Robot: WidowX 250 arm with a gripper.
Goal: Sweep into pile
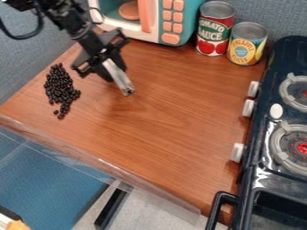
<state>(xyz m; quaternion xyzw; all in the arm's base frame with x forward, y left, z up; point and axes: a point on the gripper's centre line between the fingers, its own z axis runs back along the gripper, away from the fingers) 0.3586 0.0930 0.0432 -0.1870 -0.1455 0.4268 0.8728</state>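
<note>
Seemingly, sweeping is done: silvery tool [120,79] gripped by the fingers [112,68], to be carried away from the beans [59,88]

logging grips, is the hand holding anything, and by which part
Yes: a pale strip juts from the hand, a tool held between the fingers.

Black beans [62,89] are dotting a reddish-brown, wood-grained counter [168,126].
The microwave [190,18] is pairing teal and white with coral buttons [167,27]; a tomato can [214,33] is showing red and green, a pineapple can [244,48] yellow and blue.
</note>
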